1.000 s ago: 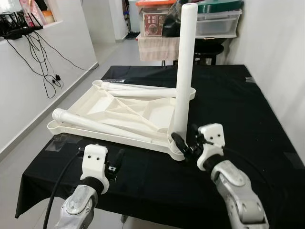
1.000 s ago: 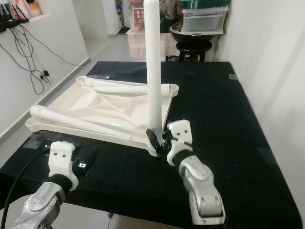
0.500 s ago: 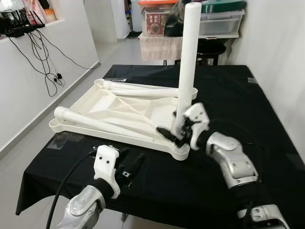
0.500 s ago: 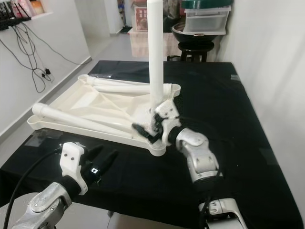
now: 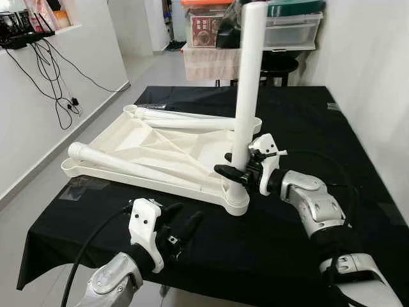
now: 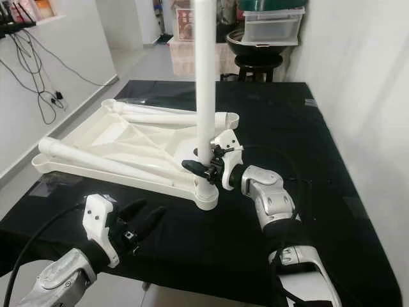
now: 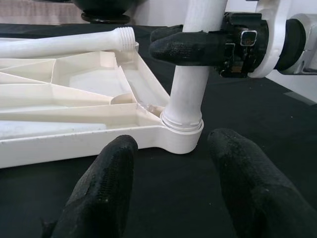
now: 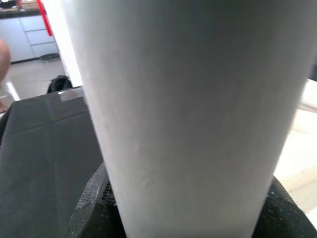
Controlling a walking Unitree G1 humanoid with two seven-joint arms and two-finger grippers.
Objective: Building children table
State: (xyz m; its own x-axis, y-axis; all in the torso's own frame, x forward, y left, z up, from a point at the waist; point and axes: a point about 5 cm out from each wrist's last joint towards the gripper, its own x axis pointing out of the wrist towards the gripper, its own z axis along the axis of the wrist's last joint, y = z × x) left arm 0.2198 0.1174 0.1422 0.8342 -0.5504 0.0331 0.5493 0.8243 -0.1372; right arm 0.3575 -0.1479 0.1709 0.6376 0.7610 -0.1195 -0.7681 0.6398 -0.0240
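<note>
An upturned white child's tabletop (image 5: 128, 137) lies on the black table. One white leg (image 5: 246, 83) stands upright in the socket (image 7: 182, 131) at its near right corner. My right gripper (image 5: 231, 171) is shut on this leg just above the socket, one black finger (image 7: 183, 47) across its front. In the right wrist view the leg (image 8: 188, 109) sits between the fingers. My left gripper (image 5: 186, 212) is open, low over the cloth in front of that corner, touching nothing. A loose leg (image 5: 140, 167) lies along the tabletop's near side, and others (image 5: 185, 118) lie at its far side.
The black cloth (image 5: 307, 121) has bare room to the right of the tabletop and ends close in front of me. A white wall (image 5: 377, 77) runs along the right. A stool (image 5: 281, 64) and storage boxes (image 5: 291, 29) stand behind the table. Cables (image 5: 51, 77) hang at the left.
My right gripper has risen from the corner's base and closed around the upright leg. My left gripper has moved right toward that corner and opened its fingers.
</note>
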